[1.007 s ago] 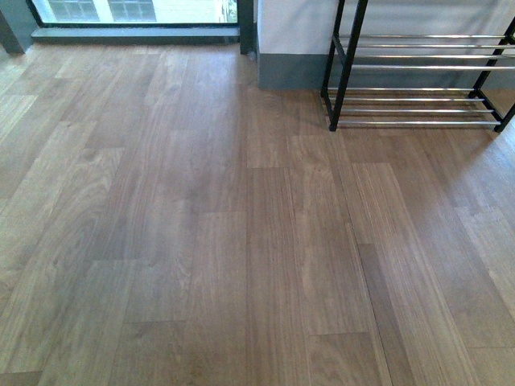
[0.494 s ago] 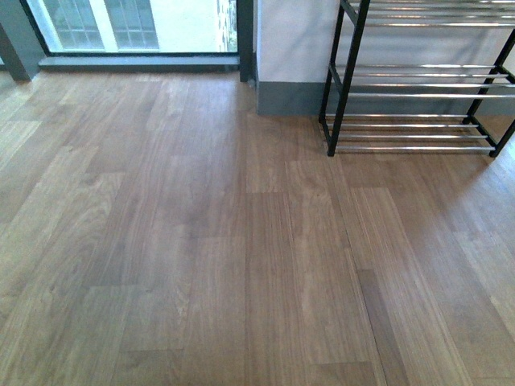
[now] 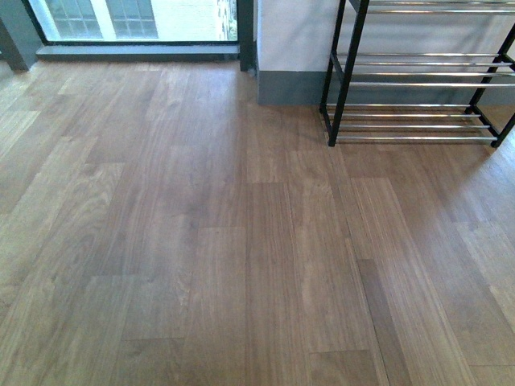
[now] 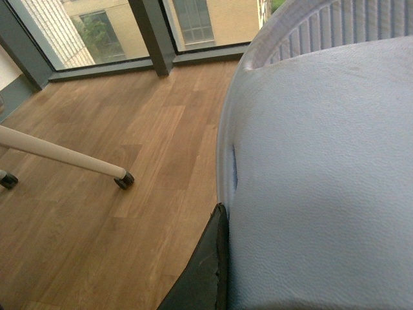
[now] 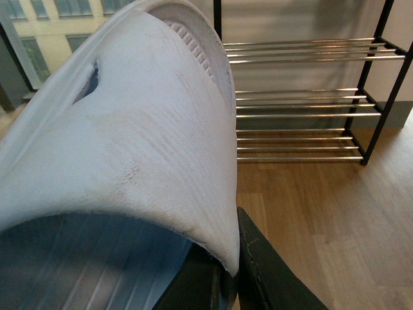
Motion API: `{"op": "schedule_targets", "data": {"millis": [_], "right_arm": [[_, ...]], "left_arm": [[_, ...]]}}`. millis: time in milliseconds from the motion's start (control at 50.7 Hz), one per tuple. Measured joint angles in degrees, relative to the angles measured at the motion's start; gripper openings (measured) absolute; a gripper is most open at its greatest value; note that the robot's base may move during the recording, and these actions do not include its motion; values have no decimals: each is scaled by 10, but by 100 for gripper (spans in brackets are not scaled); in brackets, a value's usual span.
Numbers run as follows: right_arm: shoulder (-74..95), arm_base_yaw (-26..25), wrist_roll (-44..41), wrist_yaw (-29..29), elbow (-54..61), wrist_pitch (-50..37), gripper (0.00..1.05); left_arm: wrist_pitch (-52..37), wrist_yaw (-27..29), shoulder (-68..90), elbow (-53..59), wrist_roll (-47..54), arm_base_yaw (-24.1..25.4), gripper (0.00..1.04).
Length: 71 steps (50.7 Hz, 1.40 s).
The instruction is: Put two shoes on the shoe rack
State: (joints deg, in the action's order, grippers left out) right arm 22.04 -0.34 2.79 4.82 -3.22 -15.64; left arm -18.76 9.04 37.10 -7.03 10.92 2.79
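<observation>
Left end effector (image 4: 218,261) gripped a shoe (image 4: 322,187); right end effector (image 5: 226,274) gripped second shoe (image 5: 129,129). Rack (image 3: 347,72) showed bare shelves; both placements pending.

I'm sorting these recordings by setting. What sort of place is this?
Probably an indoor room, home or office: wood-plank floor, floor-level windows facing buildings, and a chrome-barred shoe rack by the wall.

Pale blue shoes (image 5: 129,129); black-and-chrome shoe rack (image 3: 347,72)
</observation>
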Motion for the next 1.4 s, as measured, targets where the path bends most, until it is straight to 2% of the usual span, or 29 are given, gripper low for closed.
{"op": "schedule_targets", "data": {"millis": [1402], "right_arm": [[1, 2, 0, 1, 1, 0, 2]], "left_arm": [[0, 0, 0, 2, 0, 0, 2]]}}
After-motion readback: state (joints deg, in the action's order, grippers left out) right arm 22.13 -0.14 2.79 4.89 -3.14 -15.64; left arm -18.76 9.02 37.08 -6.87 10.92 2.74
